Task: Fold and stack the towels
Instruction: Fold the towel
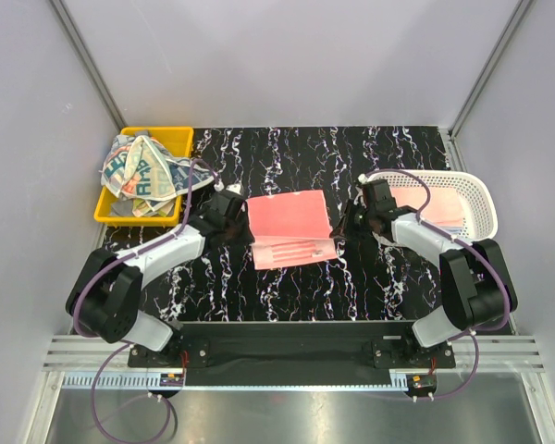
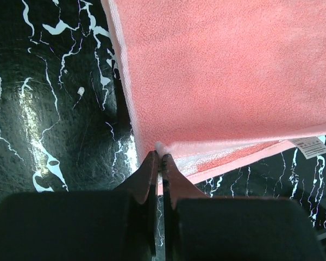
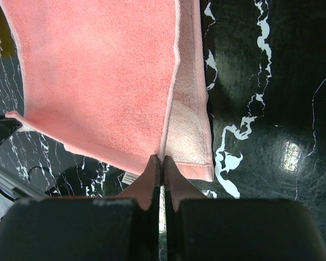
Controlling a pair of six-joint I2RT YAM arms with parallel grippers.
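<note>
Flat towel (image 1: 291, 222) lies mid-table (image 1: 370, 157), heaped towels (image 1: 143, 171) in bin (image 1: 171, 139) left, basket (image 1: 476, 190), seemingly filled, right.

Probably a lab (grey enclosure walls (image 1: 287, 65), aluminium rails (image 1: 83, 352)).

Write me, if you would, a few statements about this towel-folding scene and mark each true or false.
1. The left gripper and right gripper are each shut on the pink towel. True.
2. The yellow bin is empty. False: patterned towels are heaped in it.
3. The white basket holds a pink cloth. True.
4. The pink towel sits inside the yellow bin. False: it lies on the table between the two arms.
</note>
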